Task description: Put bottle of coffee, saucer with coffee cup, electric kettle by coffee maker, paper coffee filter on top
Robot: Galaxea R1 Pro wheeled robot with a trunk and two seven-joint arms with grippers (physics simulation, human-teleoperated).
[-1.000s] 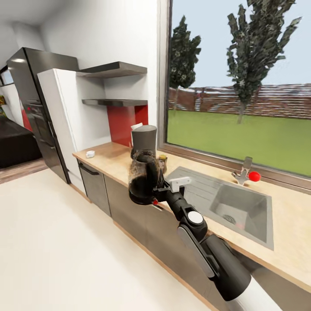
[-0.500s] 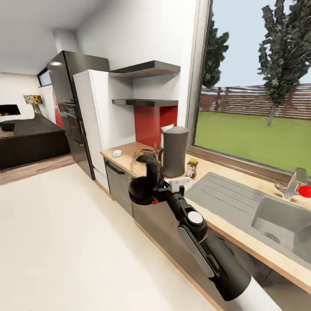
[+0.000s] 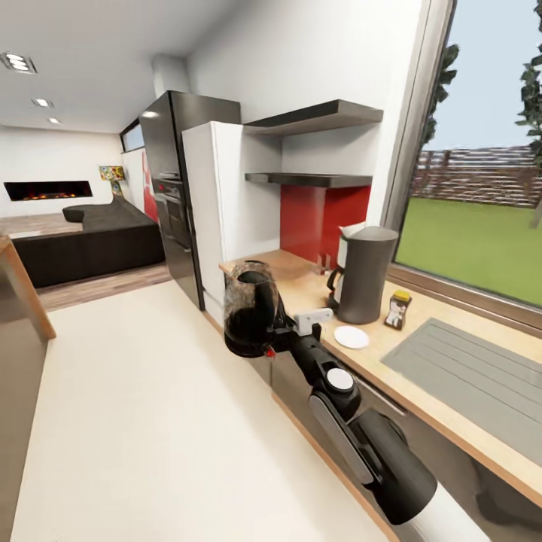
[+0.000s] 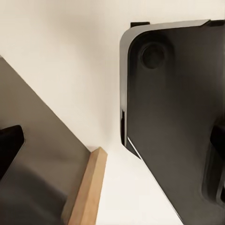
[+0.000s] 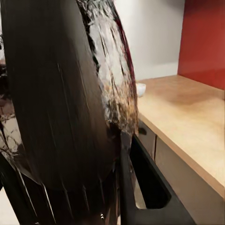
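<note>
Glass electric kettle (image 3: 251,307) hangs in the right claw (image 3: 280,331), seemingly by its handle; left claw unclear.

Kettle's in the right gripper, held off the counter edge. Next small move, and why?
Probably carry the electric kettle over the kitchen countertop toward the bare stretch left of the coffee maker. The right gripper holds it out over the floor, and the saucer and bottle of coffee already take the near and right sides.

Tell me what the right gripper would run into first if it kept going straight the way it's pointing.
The right gripper already holds the electric kettle, which leads. Beyond it the way looks free over the floor, just off the kitchen countertop edge; depth is unclear.
</note>
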